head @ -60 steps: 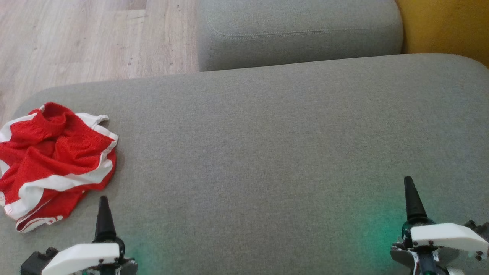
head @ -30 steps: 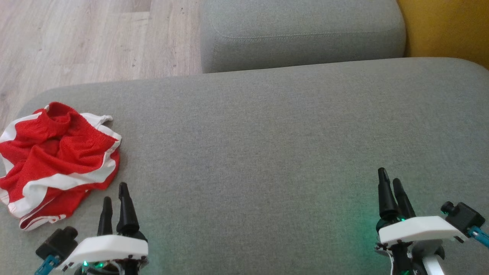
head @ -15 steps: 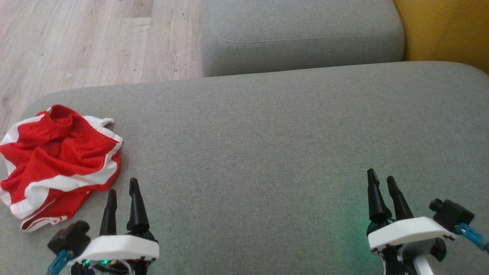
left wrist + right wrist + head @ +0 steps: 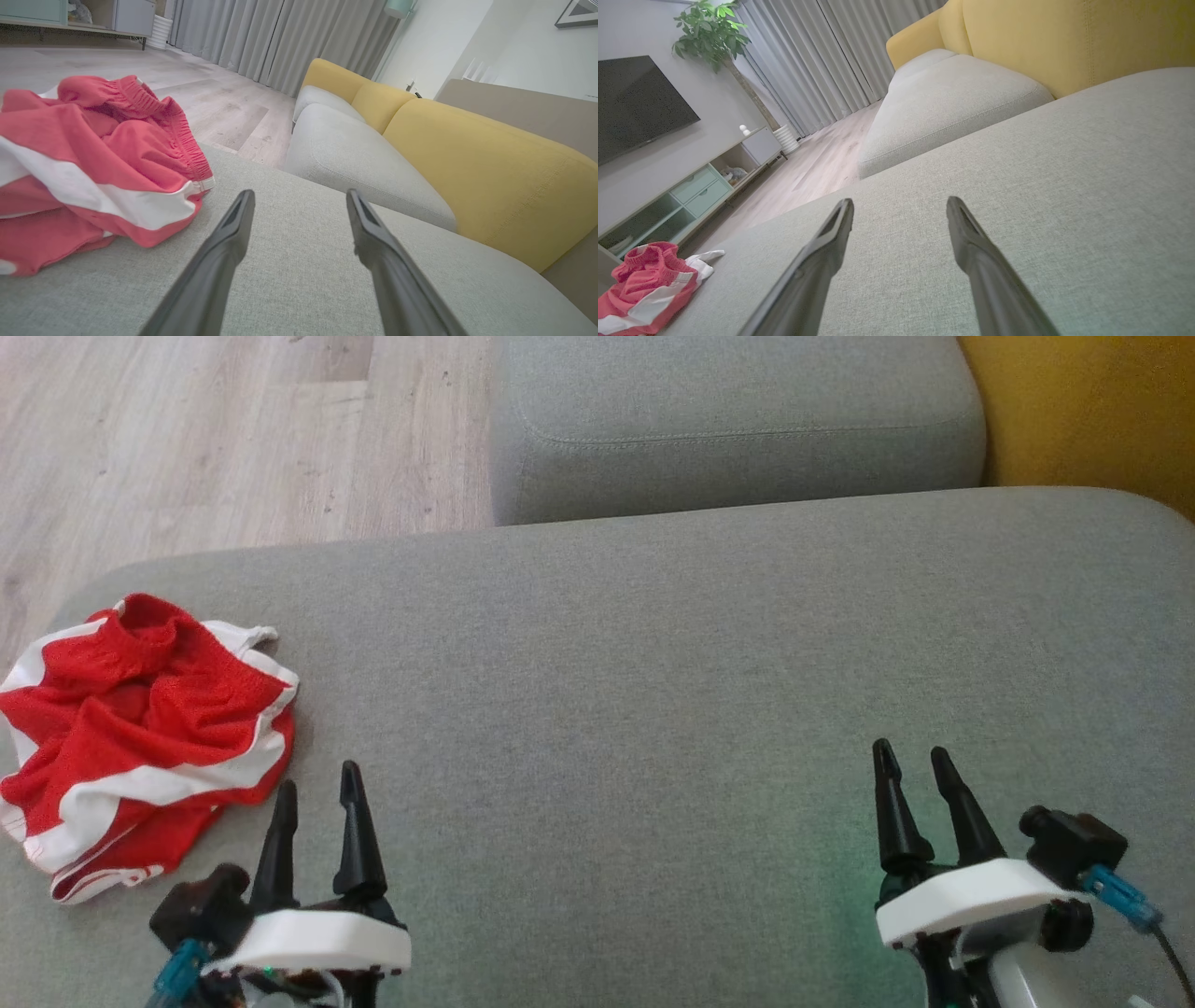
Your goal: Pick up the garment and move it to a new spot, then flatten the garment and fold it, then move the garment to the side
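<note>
garment (image 4: 140, 737) lies crumpled just left of the open left gripper (image 4: 319, 789).

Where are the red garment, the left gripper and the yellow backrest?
red garment (image 4: 140, 728), head view, crumpled red middle.
left gripper (image 4: 318, 777), head view, between its fingertips.
yellow backrest (image 4: 467, 158), left wrist view, front face.
</note>
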`<state>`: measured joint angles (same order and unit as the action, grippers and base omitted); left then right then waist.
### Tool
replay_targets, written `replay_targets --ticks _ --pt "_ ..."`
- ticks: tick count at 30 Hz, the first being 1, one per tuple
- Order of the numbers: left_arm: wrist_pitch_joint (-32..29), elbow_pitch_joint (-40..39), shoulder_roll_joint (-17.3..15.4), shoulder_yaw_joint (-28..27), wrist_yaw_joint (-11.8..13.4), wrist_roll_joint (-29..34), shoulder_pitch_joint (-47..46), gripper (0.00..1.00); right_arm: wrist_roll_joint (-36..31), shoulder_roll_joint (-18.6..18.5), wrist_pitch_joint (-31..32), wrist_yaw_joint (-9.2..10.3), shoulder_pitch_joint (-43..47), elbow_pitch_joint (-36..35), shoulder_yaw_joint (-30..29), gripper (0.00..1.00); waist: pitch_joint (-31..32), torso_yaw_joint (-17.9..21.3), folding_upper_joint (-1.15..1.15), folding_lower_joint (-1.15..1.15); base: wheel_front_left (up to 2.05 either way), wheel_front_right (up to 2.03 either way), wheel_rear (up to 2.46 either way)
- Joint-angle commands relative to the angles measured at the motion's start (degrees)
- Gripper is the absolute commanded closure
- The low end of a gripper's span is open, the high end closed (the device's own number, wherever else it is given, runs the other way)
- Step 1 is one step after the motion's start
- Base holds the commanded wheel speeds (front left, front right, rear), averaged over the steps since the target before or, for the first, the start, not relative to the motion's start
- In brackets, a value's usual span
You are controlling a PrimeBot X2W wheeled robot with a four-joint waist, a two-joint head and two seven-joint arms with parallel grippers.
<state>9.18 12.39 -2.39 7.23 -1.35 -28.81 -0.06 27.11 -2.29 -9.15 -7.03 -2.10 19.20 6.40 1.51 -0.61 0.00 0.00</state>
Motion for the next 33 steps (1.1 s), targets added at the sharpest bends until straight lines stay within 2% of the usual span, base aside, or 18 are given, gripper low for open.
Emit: replay_targets --ticks 1,14,33 --pt "0.9 -2.2 -0.4 -1.0 0.2 1.6 -3.3 0.00 -1.8 -0.5 -0.9 -0.36 -2.9 -1.5 1.2 0.00 0.0 0.0 0.00 0.00 0.00 0.00 0.00" --pt "3.1 -0.2 -0.4 -0.4 1.0 10.0 -3.8 0.00 -13.1 -0.5 -3.1 -0.40 -3.5 -0.1 2.7 0.00 0.1 0.2 0.00 0.00 0.00 0.00 0.00" --pt "5.8 4.3 -0.5 0.8 2.6 18.1 -4.9 0.00 -23.2 -0.6 -5.9 -0.46 -3.7 2.9 1.3 0.00 0.7 -0.2 0.00 0.00 0.00 0.00 0.00"
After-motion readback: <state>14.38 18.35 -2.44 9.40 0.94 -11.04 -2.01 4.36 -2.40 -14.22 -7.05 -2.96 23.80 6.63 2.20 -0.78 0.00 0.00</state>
